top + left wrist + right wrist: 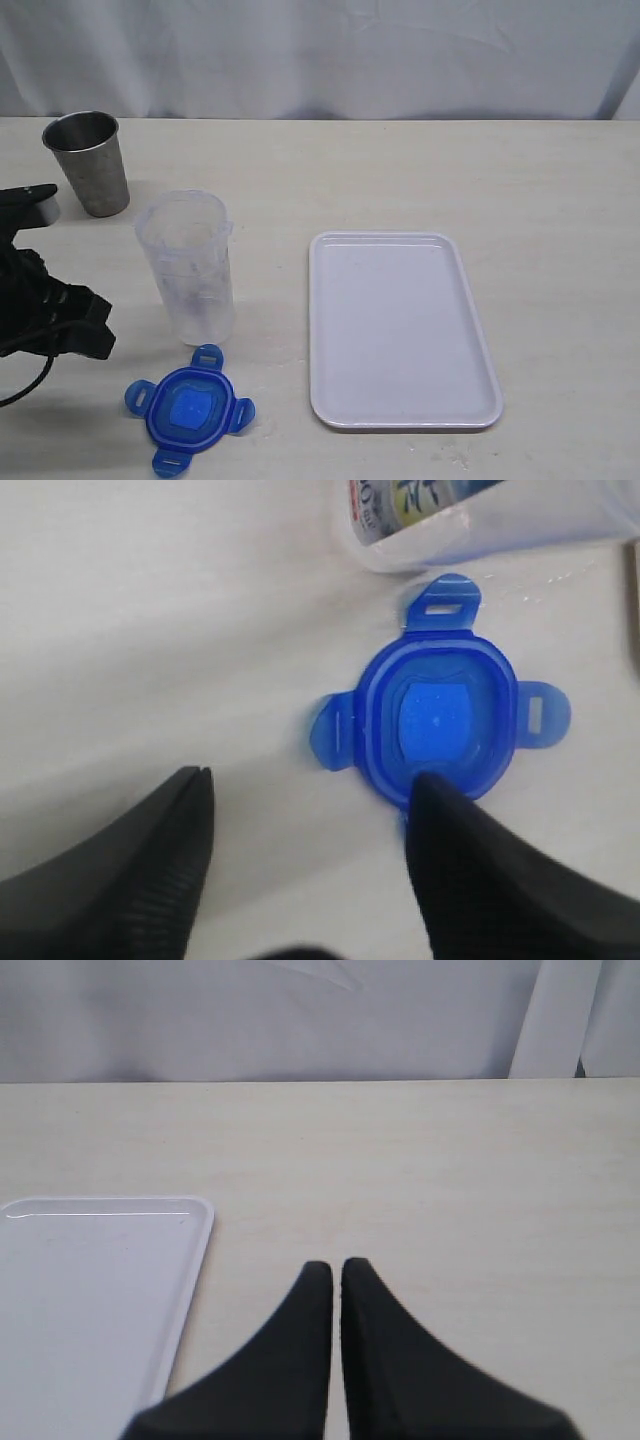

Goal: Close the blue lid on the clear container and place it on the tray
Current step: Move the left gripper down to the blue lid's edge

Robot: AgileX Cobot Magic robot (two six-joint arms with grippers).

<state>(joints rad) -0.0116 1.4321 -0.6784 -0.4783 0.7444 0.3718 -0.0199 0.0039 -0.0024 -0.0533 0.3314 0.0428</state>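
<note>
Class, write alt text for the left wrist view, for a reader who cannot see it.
A round blue lid with tabs lies flat on the pale table, close before the open left gripper, one black finger overlapping its rim. The base of the clear container stands next to one tab.

Pale table [400,170]: tray [400,330], blue lid [190,410], clear container [190,270], steel cup [90,160]

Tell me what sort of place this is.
Most likely a robot lab test bench, not a kitchen: a pale table backed by a white curtain, a black robot arm at its edge, and a few props set out: steel cup, clear container, blue lid, tray.
</note>
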